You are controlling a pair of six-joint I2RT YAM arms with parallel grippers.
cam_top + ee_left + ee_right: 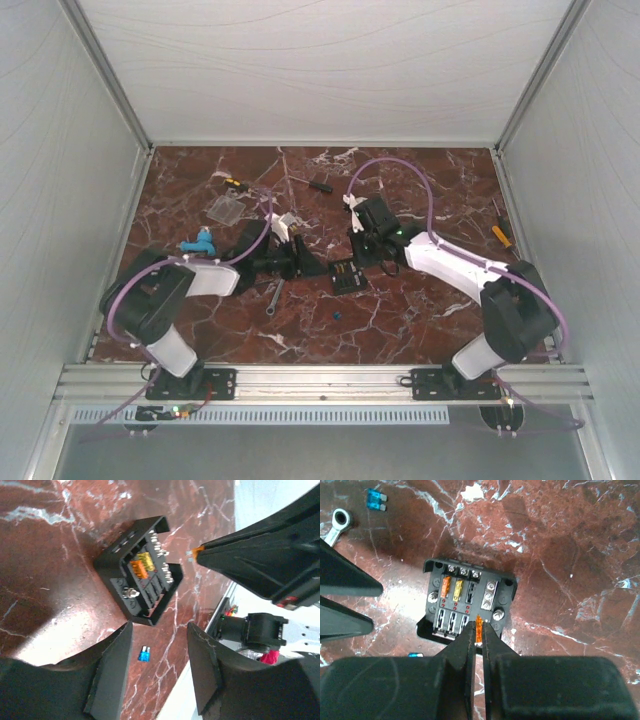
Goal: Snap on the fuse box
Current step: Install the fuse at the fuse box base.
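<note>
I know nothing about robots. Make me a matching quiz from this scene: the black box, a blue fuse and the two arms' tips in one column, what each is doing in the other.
Things:
1. fuse box
2. blue fuse
3. left end effector
4. right end effector

States:
A. shut on an orange fuse
B. lying loose on the marble table
C. open, holding nothing
D. uncovered, fuses showing inside

Pairs: 1-D, 2-B, 3-C, 4-A.
</note>
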